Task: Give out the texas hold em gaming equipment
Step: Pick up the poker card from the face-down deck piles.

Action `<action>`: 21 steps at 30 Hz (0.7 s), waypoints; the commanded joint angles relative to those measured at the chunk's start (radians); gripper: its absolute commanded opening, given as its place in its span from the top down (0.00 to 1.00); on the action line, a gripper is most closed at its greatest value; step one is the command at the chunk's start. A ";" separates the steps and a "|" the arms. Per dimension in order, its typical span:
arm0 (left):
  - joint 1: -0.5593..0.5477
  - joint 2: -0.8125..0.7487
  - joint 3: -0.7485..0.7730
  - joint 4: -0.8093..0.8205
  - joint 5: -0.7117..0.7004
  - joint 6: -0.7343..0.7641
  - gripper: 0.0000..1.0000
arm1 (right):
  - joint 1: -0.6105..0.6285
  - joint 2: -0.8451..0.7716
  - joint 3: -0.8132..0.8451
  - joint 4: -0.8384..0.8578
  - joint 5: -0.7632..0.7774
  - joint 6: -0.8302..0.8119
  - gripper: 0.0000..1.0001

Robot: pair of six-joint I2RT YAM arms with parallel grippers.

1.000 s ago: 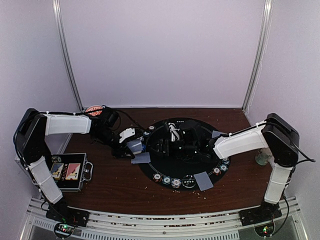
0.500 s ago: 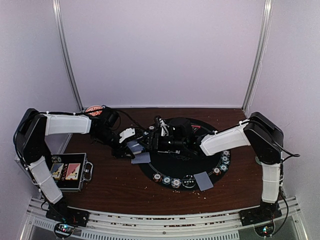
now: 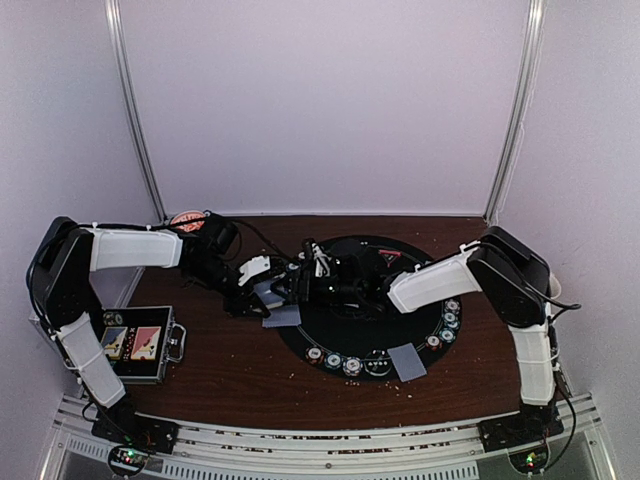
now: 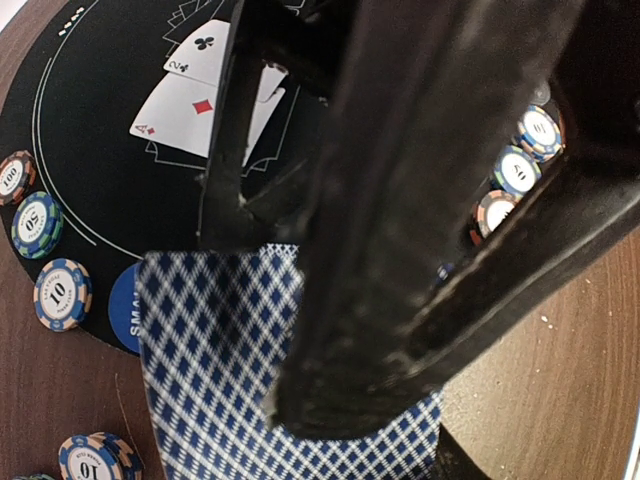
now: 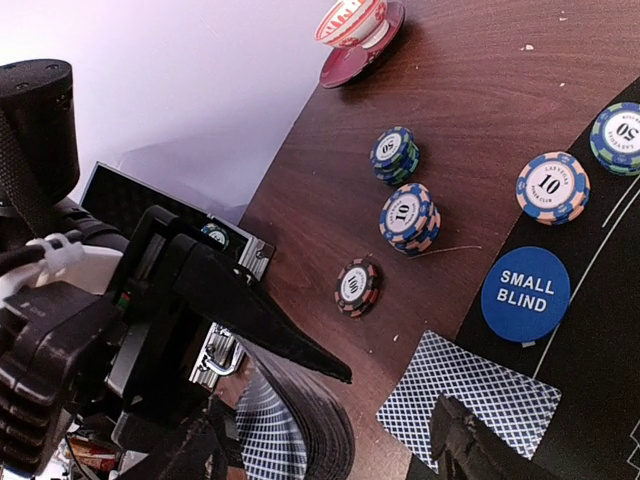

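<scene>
The card deck (image 4: pixel 215 370), blue-check backs, is at the left rim of the black mat (image 3: pixel 350 335). The left gripper (image 3: pixel 260 288) holds it, jaws clenched on the deck. The deck's lower end runs out of the left wrist frame, and blurred dark fingers block most of that view.

The right gripper (image 3: pixel 298 283) reaches across the mat to the same rim, just beside the deck. Its jaws are spread: bare wood shows between one finger (image 5: pixel 462 450) and the deck edge. Contact on the other side can't be told, since it's lost in dark clutter.

A loose card (image 3: pixel 282 317) lies face down, straddling the mat's left rim and the tabletop (image 3: pixel 220 375). A second card (image 3: pixel 407 361) lies face down at the mat's near rim. Inside the mat are face-up cards (image 4: pixel 200 95), partly behind the fingers; a two of clubs and a diamond ace are readable.

Along the mat's near rim is a row of poker chips (image 3: pixel 333 360), with another chip group (image 3: pixel 447 325) on its right rim. Values are unreadable from above. Three chip stacks (image 5: pixel 410 217) stand on the wood just off the left rim. The blue SMALL BLIND button (image 5: pixel 525 293) sits just inside that rim, and the left wrist view catches only part of it. From above, the right arm hides the mat centre.

The black case (image 3: pixel 140 343) is well left of the mat. The red bowl (image 5: pixel 355 30) is past the mat's far-left side, its top cut by the frame in the right wrist view.
</scene>
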 commanded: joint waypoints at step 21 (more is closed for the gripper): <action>-0.006 -0.034 0.007 0.018 0.029 0.010 0.52 | 0.004 0.079 0.110 -0.089 0.013 -0.015 0.42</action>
